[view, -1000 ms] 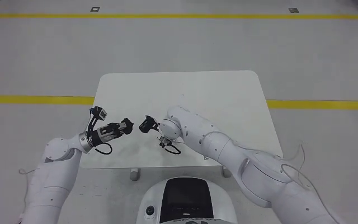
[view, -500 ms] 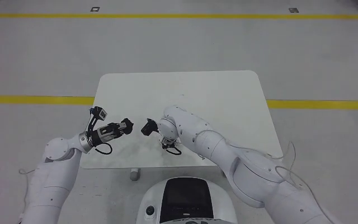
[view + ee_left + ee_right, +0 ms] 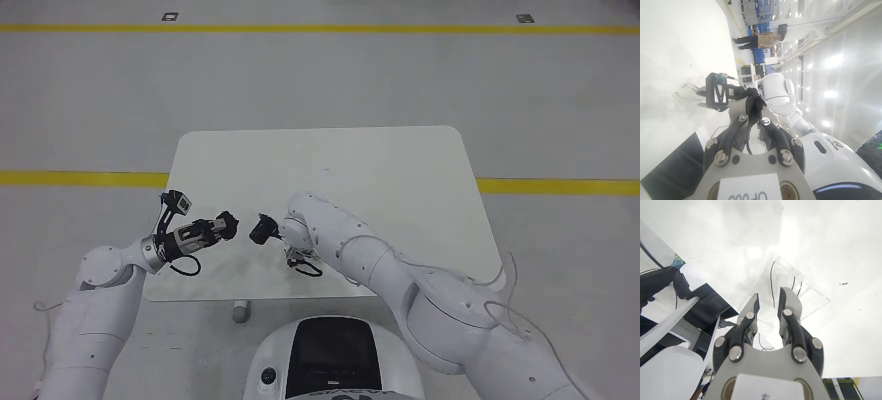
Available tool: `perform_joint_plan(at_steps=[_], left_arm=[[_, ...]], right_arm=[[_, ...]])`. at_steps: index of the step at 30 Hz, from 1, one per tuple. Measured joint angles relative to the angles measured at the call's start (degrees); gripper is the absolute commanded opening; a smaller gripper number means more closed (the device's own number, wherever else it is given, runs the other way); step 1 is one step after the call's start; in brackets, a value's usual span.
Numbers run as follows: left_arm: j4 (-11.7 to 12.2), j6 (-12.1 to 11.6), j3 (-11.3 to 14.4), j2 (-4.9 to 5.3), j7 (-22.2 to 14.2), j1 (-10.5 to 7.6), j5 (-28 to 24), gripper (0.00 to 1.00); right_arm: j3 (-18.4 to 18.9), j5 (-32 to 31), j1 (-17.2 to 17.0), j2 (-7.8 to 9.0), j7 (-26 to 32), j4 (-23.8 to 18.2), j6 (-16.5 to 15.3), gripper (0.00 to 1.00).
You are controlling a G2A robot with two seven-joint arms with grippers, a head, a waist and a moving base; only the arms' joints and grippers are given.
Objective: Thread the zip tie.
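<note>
Firstly, find the thin black zip ties (image 3: 771, 281) lying loose inside a shallow clear plastic tray (image 3: 815, 294), flat on the white desk (image 3: 715, 228). Count at least three curved strands in that tray, side by side and apart from one another.

Directly above the tray, note the right hand (image 3: 768, 299): released, grey fingers (image 3: 753, 304) spread with a plain gap between them, tips pointing down at the tray, gripping nothing. Touching the tray floor or hanging just over it: cannot tell. Note one long strand lying right below that gap, two shorter ones off to one side of it, all within the tray walls.

Just beside the tray, on the robot's left of it, note the left hand (image 3: 753, 94): clenched, black pads (image 3: 750, 108) pressed together, lifted off the desk, aimed at the right hand. Cannot tell about anything thin pinched between those pads.

Viewed from above, both hands close by the tray's place, left tips level, right tips down, near each other without touching.
</note>
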Motion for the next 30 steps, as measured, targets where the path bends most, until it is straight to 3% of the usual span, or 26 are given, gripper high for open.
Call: perform_joint_plan(at_steps=[4, 8, 15, 22, 30], left_arm=[[0.0, 0.0, 0.0, 0.0, 0.0, 0.0, 0.0, 0.0], [0.0, 0.0, 0.0, 0.0, 0.0, 0.0, 0.0, 0.0], [0.0, 0.0, 0.0, 0.0, 0.0, 0.0, 0.0, 0.0], [0.0, 0.0, 0.0, 0.0, 0.0, 0.0, 0.0, 0.0], [0.0, 0.0, 0.0, 0.0, 0.0, 0.0, 0.0, 0.0]], right_arm=[[-0.11, -0.63, -0.01, -0.79, -0.79, 1.62, -0.65, 0.12], [-0.21, -1.25, -0.05, -1.58, -1.41, 3.08, -0.99, 0.2], [-0.19, -2.02, 0.04, -3.01, -2.28, 5.46, -1.56, 0.19], [-0.16, -2.86, 0.22, -4.29, -2.99, 7.44, -2.05, 0.25], [-0.28, -4.21, 0.33, -5.74, -3.14, 9.47, -1.74, 0.2]])
